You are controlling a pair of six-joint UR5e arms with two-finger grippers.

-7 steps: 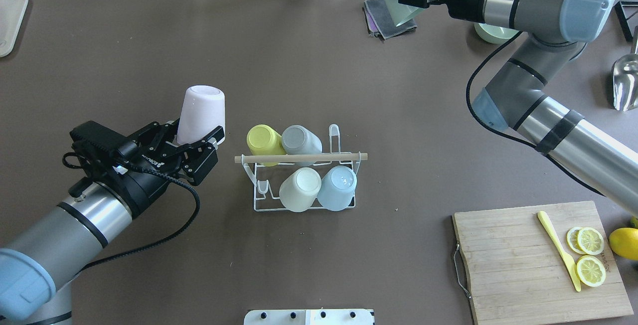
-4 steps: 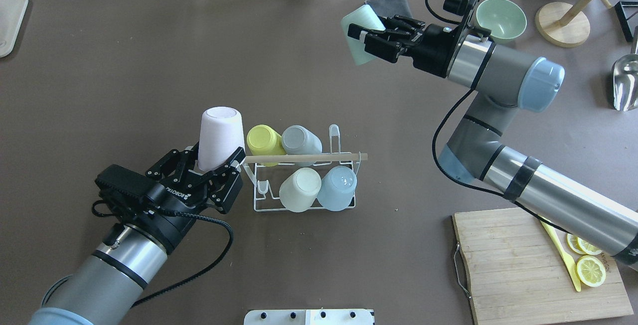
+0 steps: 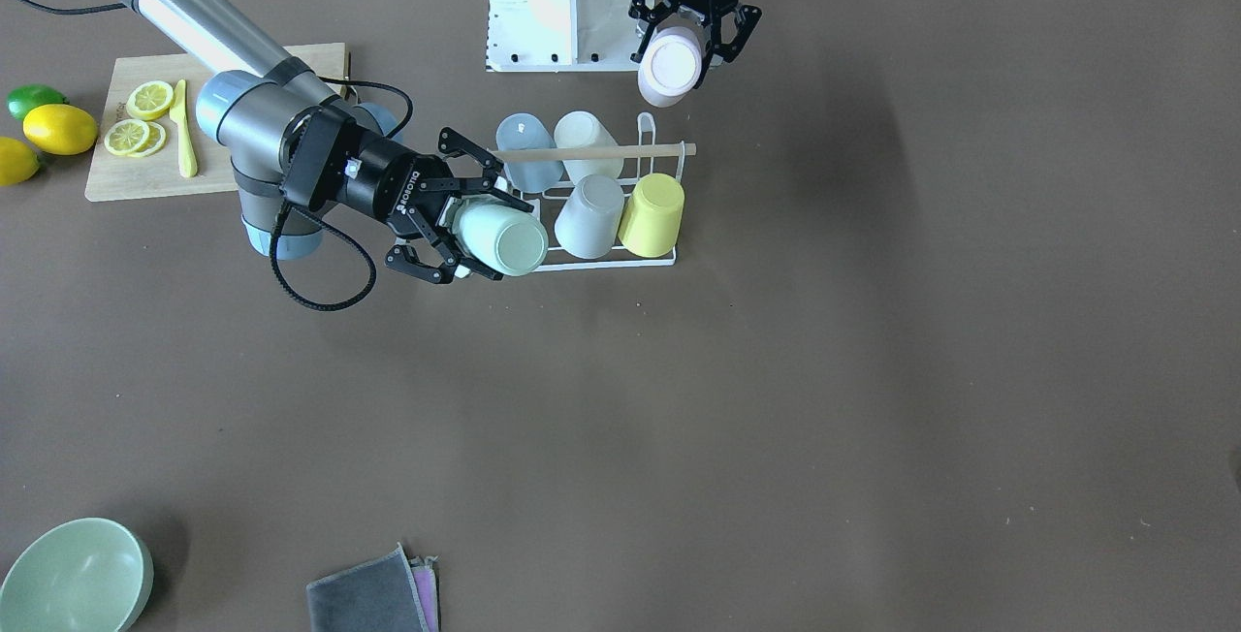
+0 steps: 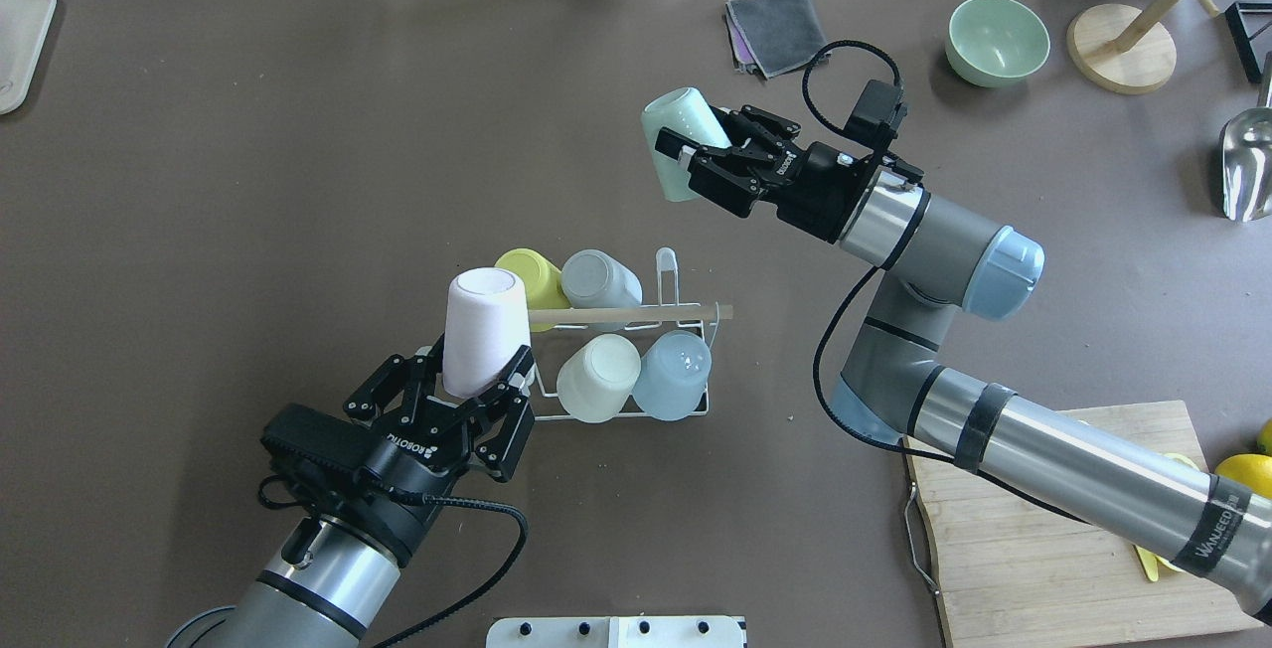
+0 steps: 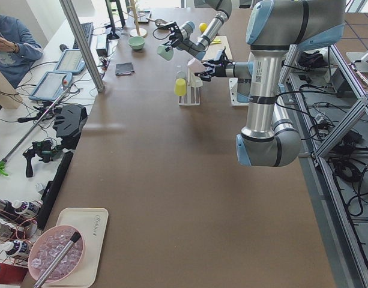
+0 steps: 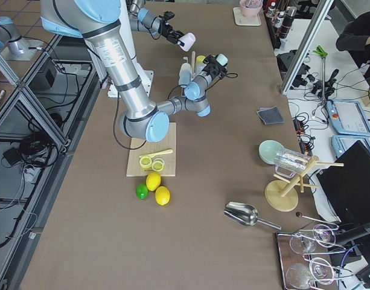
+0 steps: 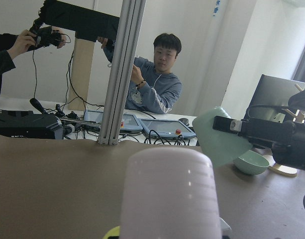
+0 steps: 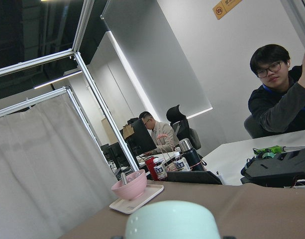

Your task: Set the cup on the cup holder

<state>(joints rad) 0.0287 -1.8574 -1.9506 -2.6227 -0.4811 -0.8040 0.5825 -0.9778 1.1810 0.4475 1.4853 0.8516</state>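
**Two cups in the air, two prongs left to fill**

The brown counter [image 4: 298, 131] stretched wide in front of me. Both arms reached over it, the right arm [image 4: 1043, 459] from one side and the left arm [image 4: 328, 559] from the other. Between them stood the cup holder [image 4: 636, 313], a white wire rack with a wooden dowel across its top. It already carried a yellow cup [image 4: 532, 275], a grey cup [image 4: 599, 277], a cream cup [image 4: 599, 377] and a pale blue cup [image 4: 674, 375].

The pink cup [image 4: 484, 330] hung base-up at the holder's near-left end, just beside the dowel's tip. The left fingers [image 4: 515, 375] were closed around its wall down near the rim.

The mint cup [image 4: 668, 131] was raised well above the counter, off the holder's far-right side and not touching the rack. The right fingers [image 4: 708, 169] clamped its wall in the same way, its base pointing away from the wrist.

One bare prong [image 4: 668, 265] stood free at the far right.

To my eye these were light, stiff tumblers with smooth walls, likely to slide or tip in a loose grip. Holding across the wall near the rim looked sensible. It left the mouth clear to drop over a prong, though the wire rack seemed light enough to shift if nudged.
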